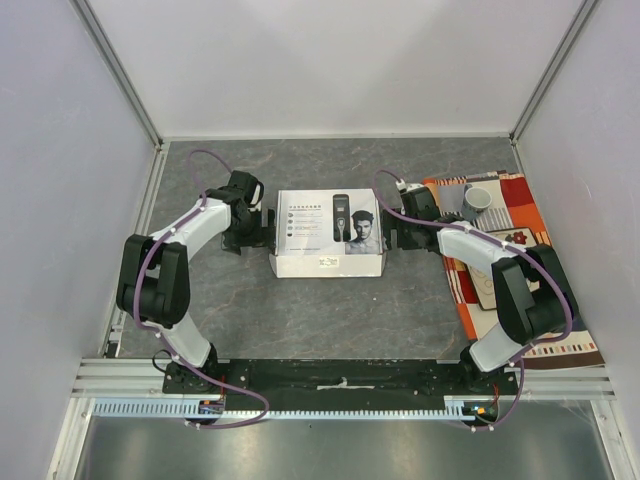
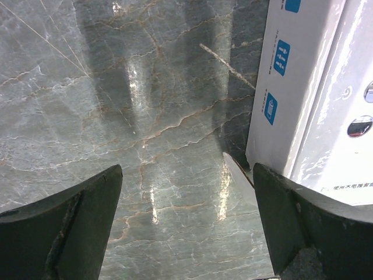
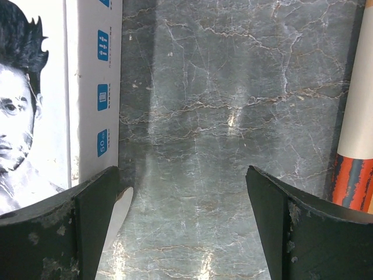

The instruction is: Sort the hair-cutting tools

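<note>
The hair-cutting tools are out of view; only a printed picture of a clipper shows on the lid of the closed white box [image 1: 330,235]. My left gripper [image 1: 258,228] stands open just off the box's left end. In the left wrist view its tips [image 2: 186,175] straddle bare marble, with the box's side [image 2: 303,87] by the right finger [image 2: 309,227]. My right gripper [image 1: 398,232] is open at the box's right end. In the right wrist view its tips [image 3: 183,175] frame bare marble, and the box [image 3: 52,87] lies next to the left finger [image 3: 76,227].
A grey cup [image 1: 477,199] stands on a red, orange and white patterned cloth [image 1: 520,260] at the right; the cloth's rolled edge [image 3: 355,116] shows by my right gripper. White walls enclose the marble tabletop [image 1: 330,310] on three sides.
</note>
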### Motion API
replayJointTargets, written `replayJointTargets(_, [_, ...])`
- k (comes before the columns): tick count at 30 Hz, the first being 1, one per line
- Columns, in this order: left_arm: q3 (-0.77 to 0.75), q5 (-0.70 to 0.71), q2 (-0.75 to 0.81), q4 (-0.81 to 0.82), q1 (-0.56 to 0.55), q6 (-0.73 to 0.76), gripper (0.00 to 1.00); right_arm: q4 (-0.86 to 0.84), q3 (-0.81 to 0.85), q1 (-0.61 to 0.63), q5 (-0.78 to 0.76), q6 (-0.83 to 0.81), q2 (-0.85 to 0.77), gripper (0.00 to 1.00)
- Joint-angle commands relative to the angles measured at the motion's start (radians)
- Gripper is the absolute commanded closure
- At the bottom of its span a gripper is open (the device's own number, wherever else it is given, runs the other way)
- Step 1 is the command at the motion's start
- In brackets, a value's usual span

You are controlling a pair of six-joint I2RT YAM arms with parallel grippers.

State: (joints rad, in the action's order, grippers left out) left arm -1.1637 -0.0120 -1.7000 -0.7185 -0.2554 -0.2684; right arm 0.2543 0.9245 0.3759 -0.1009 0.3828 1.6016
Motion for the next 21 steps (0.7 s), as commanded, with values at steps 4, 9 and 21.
replayJointTargets(4, [0.015, -0.045, -0.003, 0.001, -0.001, -0.022, 0.01, -0.015, -0.01, 0.003, 0.03, 0.008, 0.011, 0.02])
replayJointTargets(9, [0.029, -0.052, -0.001, -0.012, -0.001, -0.019, 0.02, 0.029, 0.003, 0.006, 0.035, -0.001, 0.015, 0.02])
replayJointTargets(21, [0.045, -0.126, 0.01, -0.032, -0.001, -0.014, 0.04, 0.145, 0.013, 0.017, 0.061, 0.002, 0.029, 0.02])
